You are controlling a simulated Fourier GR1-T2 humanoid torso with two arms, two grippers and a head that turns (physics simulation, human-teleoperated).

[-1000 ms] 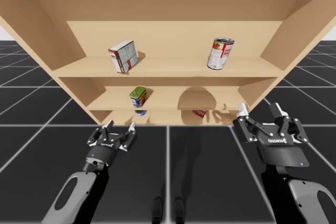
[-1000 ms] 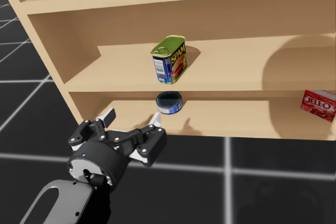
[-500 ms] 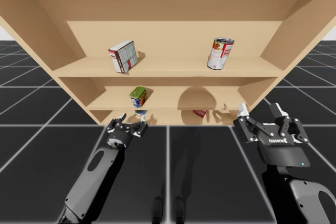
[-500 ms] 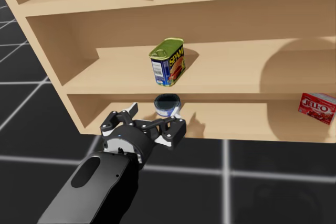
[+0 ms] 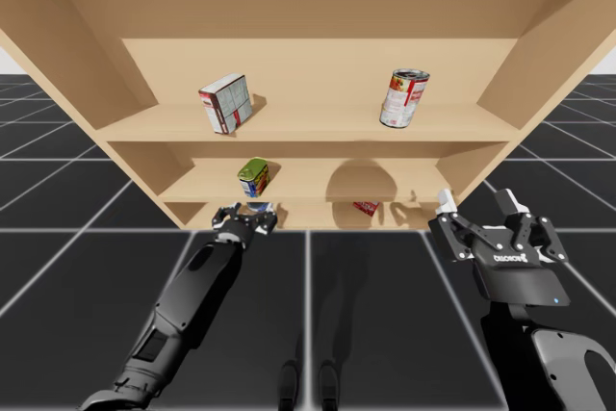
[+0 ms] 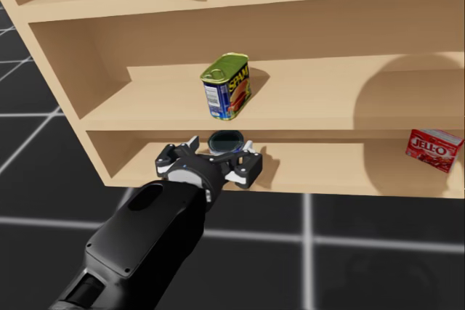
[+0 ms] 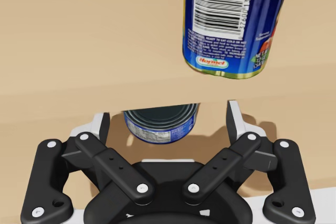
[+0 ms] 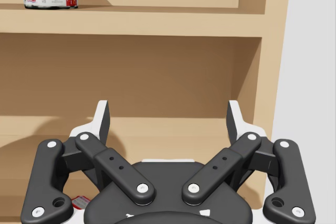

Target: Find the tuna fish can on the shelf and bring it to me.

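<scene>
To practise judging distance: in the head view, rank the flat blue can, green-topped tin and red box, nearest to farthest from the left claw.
1. Flat blue can: bottom shelf, at the left claw.
2. Green-topped tin: shelf above.
3. Red box: far right.

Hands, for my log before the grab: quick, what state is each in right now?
Left hand: open, flat blue can between its fingers, not gripped.
Right hand: open, holding nothing.
</scene>
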